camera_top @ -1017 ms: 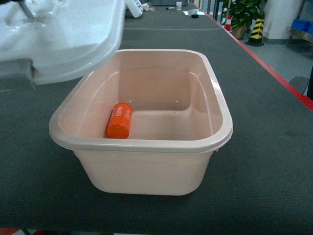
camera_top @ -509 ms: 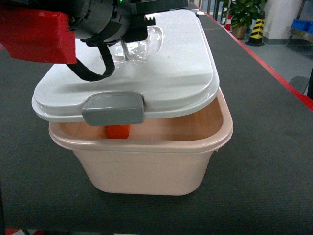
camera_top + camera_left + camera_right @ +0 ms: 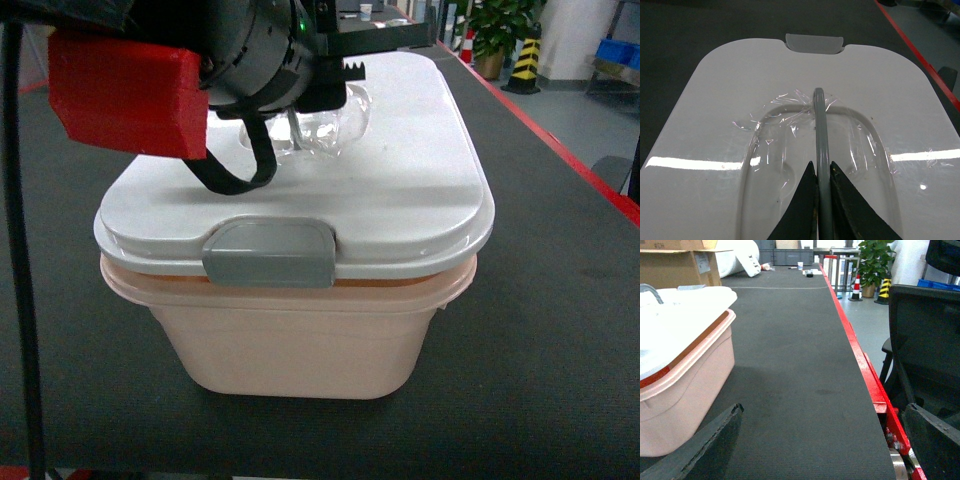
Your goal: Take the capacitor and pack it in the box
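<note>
Dark matting [image 3: 560, 330] ran down the long bench, red-edged, with a potted plant [image 3: 497, 30] at its far end. My left gripper [image 3: 823, 172] was pinched onto the grey handle [image 3: 818, 120] of the white lid [image 3: 400, 180], which sat over the pink box [image 3: 300, 340]. I couldn't see the capacitor; presumably the lid hid it. My right gripper [image 3: 825, 450] stood spread wide, holding nothing, beside the box.

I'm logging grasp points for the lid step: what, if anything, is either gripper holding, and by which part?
The left gripper holds the white lid by its grey arched handle, pinched between its fingers. The right gripper is open and holds nothing.
</note>
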